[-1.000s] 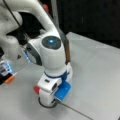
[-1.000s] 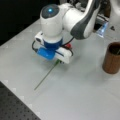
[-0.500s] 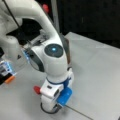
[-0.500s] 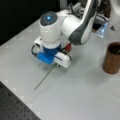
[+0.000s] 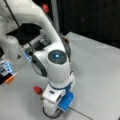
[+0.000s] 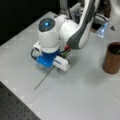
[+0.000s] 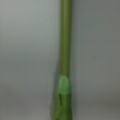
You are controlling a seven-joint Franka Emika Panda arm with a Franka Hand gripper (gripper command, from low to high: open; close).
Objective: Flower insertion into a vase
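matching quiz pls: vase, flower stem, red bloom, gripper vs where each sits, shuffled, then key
Things:
1. vase
2. stem
3. red bloom
4. gripper

Places, in a front view:
A. lying on the table, running down-left from under the gripper
B. standing at the right edge, apart from the arm
C. low over the table, on the stem
D. tucked beside the wrist, on the table

Pairs: 1-B, 2-A, 3-D, 4-C
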